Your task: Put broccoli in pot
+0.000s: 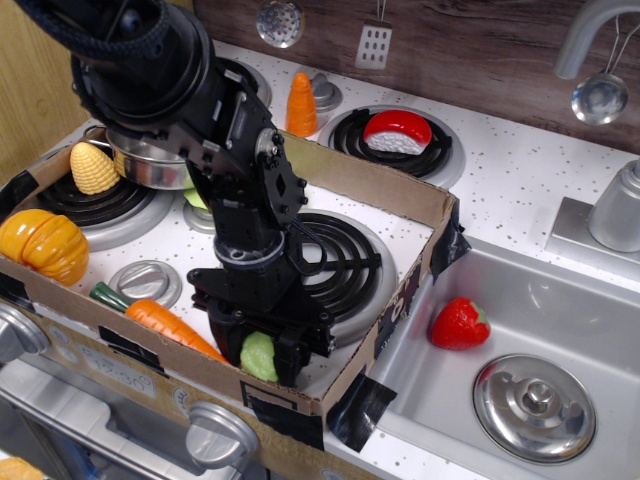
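One black end effector points down at the front edge of the cardboard box on the bench, its two fingers clamped on the broccoli, which shows pale green between them beside the front-right burner. Well apart, at the back left, the pot is mostly hidden behind the arm, next to the corn. Just left of the end effector lies the carrot.
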Tool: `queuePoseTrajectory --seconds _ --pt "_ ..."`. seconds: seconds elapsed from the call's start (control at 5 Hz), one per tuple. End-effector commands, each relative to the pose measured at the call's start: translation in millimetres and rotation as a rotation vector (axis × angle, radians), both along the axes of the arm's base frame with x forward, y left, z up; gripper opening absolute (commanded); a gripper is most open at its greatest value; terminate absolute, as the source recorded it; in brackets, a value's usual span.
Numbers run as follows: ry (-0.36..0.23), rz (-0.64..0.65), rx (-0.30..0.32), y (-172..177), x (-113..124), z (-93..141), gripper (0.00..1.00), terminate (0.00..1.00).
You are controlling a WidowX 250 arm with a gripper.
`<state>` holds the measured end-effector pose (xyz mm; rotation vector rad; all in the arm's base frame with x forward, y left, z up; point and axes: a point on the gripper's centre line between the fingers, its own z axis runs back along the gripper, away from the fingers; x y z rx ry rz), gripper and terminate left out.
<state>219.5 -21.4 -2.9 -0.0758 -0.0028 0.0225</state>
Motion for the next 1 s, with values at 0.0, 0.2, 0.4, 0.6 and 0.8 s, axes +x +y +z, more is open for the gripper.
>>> queuePoseTrajectory --seconds 0.0,0.2,0.4,0.6,0.8 --pt "-0.068 -0.03 0.052 9.1 22.6 62.8 0.0 0.0" --pt "-0.096 -0.039 0.07 17.0 28.3 82.7 0.0 0.0" --pt "-0.101 -0.052 0.086 37.3 41.2 89.8 0.0 0.0" --pt "-0.106 -0.08 0.128 57.7 65.8 113.9 0.0 0.0" --pt "-0.114 -0.087 0.157 86.5 90.8 144.5 0.0 0.0"
